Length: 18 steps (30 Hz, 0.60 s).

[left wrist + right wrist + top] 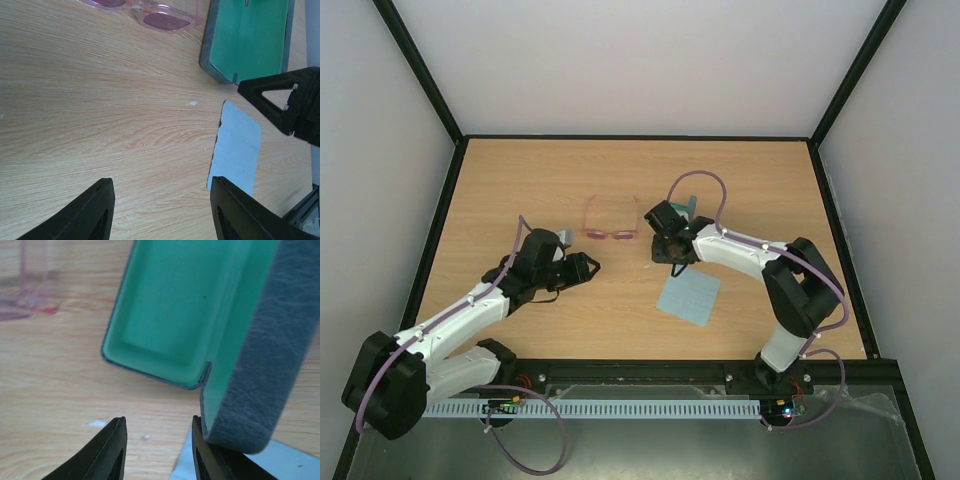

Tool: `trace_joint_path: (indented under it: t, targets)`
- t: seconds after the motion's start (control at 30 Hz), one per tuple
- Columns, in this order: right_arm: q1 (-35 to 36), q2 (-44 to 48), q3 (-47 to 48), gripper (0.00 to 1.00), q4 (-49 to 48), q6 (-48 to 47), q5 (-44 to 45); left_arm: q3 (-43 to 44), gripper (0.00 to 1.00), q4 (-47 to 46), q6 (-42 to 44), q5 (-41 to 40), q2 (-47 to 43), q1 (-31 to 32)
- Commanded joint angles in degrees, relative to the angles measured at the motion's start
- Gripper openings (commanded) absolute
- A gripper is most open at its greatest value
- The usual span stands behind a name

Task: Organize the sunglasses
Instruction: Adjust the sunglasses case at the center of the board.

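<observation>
My right gripper has its jaws apart with only bare table between them. It sits low at the near end of the open case. One of its fingers is right beside the case's grey outer shell, but I cannot tell whether they touch. Behind it, the right arm folds at the elbow and reaches in toward the case from the right. My left gripper is also parted and holds nothing. It hovers over the wood well to the near-left of the case, on a long, low arm. The sunglasses lie just left of the case, apart from it, with their temple arms unfolded. The blue cloth lies flat on the near side of the case.
</observation>
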<state>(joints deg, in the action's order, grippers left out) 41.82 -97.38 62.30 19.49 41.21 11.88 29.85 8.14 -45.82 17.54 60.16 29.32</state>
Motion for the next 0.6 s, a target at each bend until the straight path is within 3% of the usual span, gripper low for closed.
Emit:
trace_joint_path:
  t: [0.0,0.57]
  targets:
    - [-3.0,1.4,-0.4,0.37,5.4,-2.0,6.0,-1.2,0.55,0.1,0.6,0.3,0.0,-0.4]
    - [-13.0,3.5,1.7,0.44,6.8,-10.6,12.6,-1.2,0.55,0.0,0.5,0.4,0.4,-0.3]
